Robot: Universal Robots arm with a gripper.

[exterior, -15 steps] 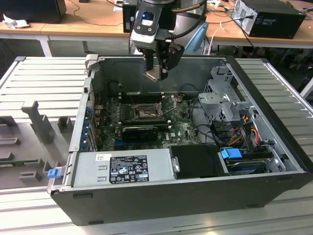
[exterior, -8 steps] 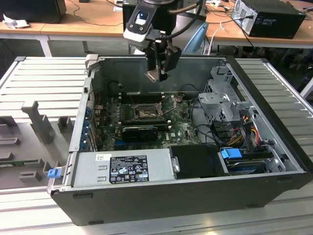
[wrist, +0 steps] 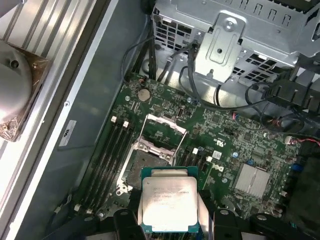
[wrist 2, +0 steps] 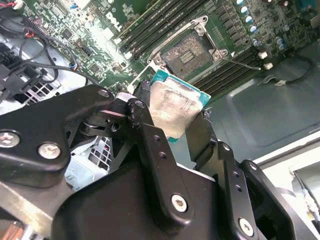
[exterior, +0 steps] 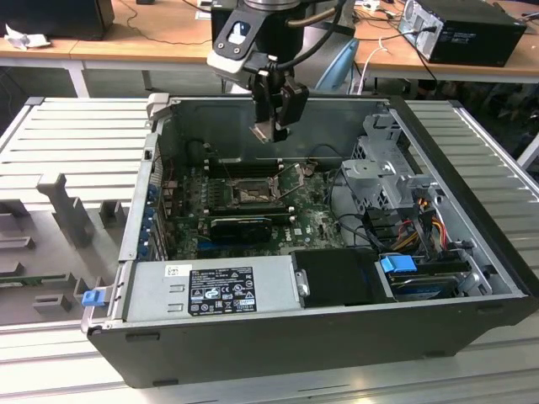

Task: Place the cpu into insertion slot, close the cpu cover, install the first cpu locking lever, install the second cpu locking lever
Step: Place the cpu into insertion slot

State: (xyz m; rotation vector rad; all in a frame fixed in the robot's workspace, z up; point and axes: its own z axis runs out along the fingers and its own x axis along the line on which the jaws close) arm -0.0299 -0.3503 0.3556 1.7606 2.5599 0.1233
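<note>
Overhead in the exterior view, one black two-fingered claw [exterior: 274,128] hangs inside one open black metal computer case [exterior: 472,252], which lies on a ribbed grey metal desk [exterior: 76,126]. It grips one small flat square cpu [exterior: 268,133] well above the green motherboard [exterior: 316,220]. Below it lies one square insertion slot [exterior: 251,194], dark-centred with a metal frame. One grey power-supply box [exterior: 215,286] sits along the near wall of the case.

In the second wrist view, the claw [wrist 2: 172,117] pinches the cpu [wrist 2: 172,106] by two opposite edges, one black finger [wrist 2: 142,117] on each side. The chip's pale silvery face is smeared and dull, with a thin green border. The insertion slot [wrist 2: 189,50] is apart from it and uncovered, its dark centre speckled.

In the first wrist view, the cpu [wrist: 167,202] sits level between the two fingers of the claw [wrist: 168,216], its face a pale beige-silver with faint print. The insertion slot [wrist: 142,167] lies just beyond the chip. One thin silvery cpu cover [wrist: 162,131], a frame with a window cut-out, stands swung open at the slot's far side.
</note>
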